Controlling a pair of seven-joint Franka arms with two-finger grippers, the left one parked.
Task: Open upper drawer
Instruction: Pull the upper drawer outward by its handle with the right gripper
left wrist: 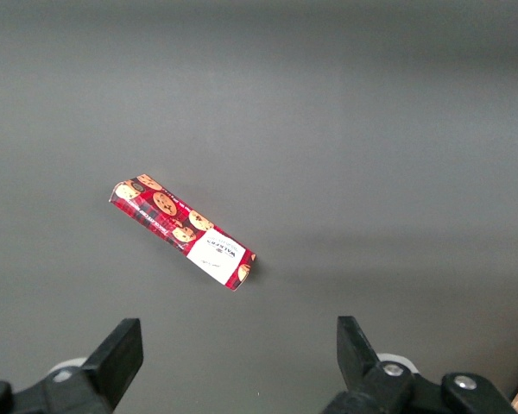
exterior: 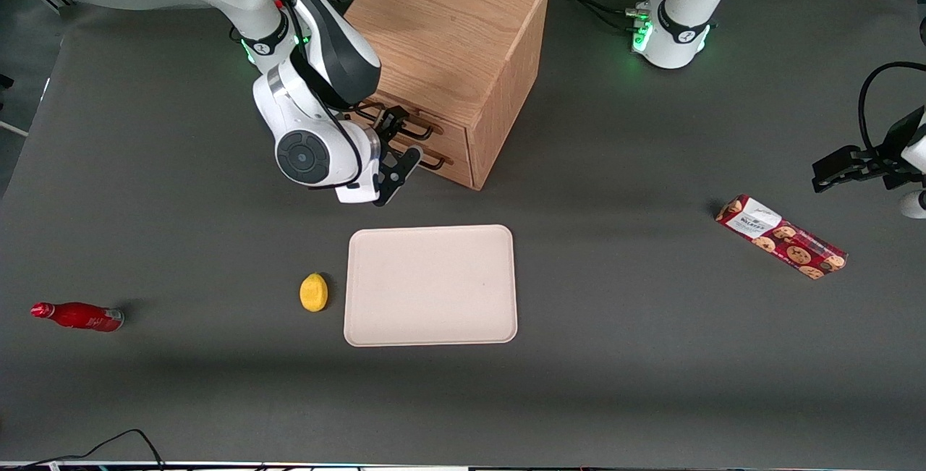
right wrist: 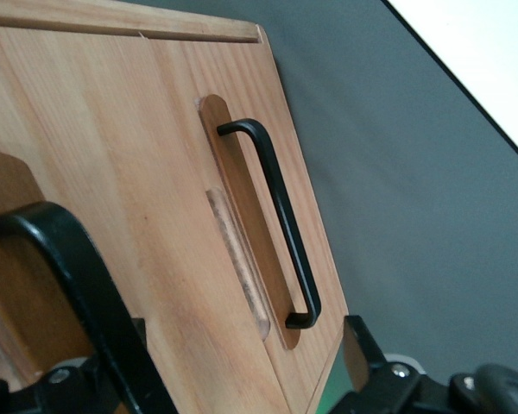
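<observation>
Beige tray point(exterior: 431, 286), yellow lemon point(exterior: 314, 292) beside it, red bottle point(exterior: 77, 316), cookie box point(exterior: 781, 236) toward parked arm's end

The front view looks down from high above the table point(exterior: 622, 131) and takes in the whole scene. The right wrist view sits very near the cabinet point(right wrist: 112, 129) front, facing the drawer handles along the gripper point(right wrist: 233, 379); the cabinet point(exterior: 448, 44) and the gripper point(exterior: 394, 145) show in the front view too. The left wrist view looks down on the table point(left wrist: 371, 129) from some height, toward the cookie box point(left wrist: 183, 233), which the front view shares point(exterior: 781, 236).
</observation>
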